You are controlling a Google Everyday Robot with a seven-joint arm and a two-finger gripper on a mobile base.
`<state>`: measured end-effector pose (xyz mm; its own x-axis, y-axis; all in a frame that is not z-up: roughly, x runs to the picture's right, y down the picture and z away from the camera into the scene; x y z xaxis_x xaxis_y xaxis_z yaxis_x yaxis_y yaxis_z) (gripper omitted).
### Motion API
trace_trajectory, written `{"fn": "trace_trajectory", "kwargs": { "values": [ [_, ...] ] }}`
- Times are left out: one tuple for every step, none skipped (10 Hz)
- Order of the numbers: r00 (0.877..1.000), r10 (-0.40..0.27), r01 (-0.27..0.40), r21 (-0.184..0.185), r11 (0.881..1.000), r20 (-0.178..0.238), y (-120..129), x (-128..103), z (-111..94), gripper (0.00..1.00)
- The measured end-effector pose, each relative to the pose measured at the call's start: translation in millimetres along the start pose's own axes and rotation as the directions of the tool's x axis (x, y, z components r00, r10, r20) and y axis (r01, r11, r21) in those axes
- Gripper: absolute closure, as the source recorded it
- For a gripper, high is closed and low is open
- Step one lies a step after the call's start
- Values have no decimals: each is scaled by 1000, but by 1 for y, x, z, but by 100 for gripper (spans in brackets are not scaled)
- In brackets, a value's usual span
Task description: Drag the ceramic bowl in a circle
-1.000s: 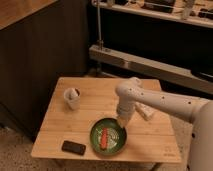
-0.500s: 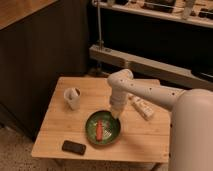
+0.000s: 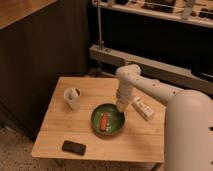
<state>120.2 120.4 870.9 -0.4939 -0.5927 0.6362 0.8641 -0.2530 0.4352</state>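
Gripper sits at the end of the white arm, lowered onto the far-right part of the ceramic bowl. Contact point looks to be at or just inside the rim, which makes sense for a drag: pressing or hooking at the edge gives leverage to steer the dish without lifting it. Whether the gripper pinches the rim or only bears down on it, I cannot tell.

Ceramic bowl lies directly below and to the left of the gripper, flat on the desk, roughly central. Glossy green, dark rim. A small red-orange item lies inside it, left and below the gripper, apart from the contact point; it rides along with the dish, so a smooth pace would keep it from sliding about.

White mug stands upright well to the left of the gripper, near the bowl's upper-left edge but apart from it. White rectangular object lies just right of the gripper, close to the arm. Dark phone-like slab lies lower left, near the front edge of the desk, apart from the bowl.

Judgement: drag is under way. The circle's radius is bounded by these neighbours: the mug on one side and the white object on the other are the likely collisions.
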Motion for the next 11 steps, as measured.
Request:
{"fn": "trace_trajectory", "kwargs": {
  "values": [
    [1000, 5, -5, 3, 1000, -1, 5, -9, -1, 85],
    [1000, 10, -10, 7, 1000, 0, 8, -22, -1, 85],
    [1000, 11, -11, 14, 1000, 3, 12, -31, -1, 85],
    [1000, 10, -10, 17, 1000, 4, 15, -34, -2, 85],
    [1000, 6, -6, 19, 1000, 5, 17, -37, -2, 85],
    [1000, 3, -3, 14, 1000, 4, 25, -47, -3, 85],
    [1000, -5, 5, 9, 1000, 5, 31, -54, -2, 85],
    [1000, -25, 25, 2, 1000, 8, 30, -57, -2, 85],
    [999, -51, 51, -6, 999, 7, 23, -56, -1, 85],
    [997, -71, 71, -13, 997, 9, 12, -54, 1, 85],
    [997, -83, 83, -19, 996, 10, 0, -54, 3, 85]
  ]
}}
